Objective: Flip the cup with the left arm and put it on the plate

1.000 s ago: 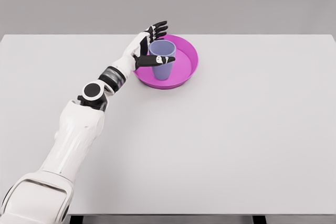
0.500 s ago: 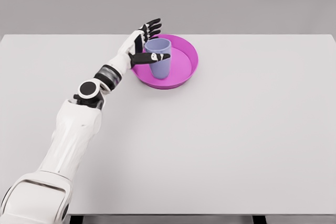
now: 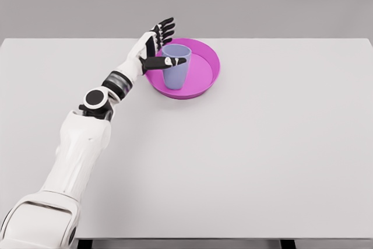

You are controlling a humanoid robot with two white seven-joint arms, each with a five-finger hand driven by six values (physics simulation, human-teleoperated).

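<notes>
Your left hand (image 3: pixel 152 48) has drawn back leftward from the cup (image 3: pixel 176 66), fingers spread; the cup has shifted slightly left on the plate (image 3: pixel 204 74).

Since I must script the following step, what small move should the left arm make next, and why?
Probably draw the left hand away to the left. The cup stands upright, mouth up, on the plate, and the fingers are spread, no longer closed around it, so only clearing the hand without knocking the cup appears to remain.
</notes>
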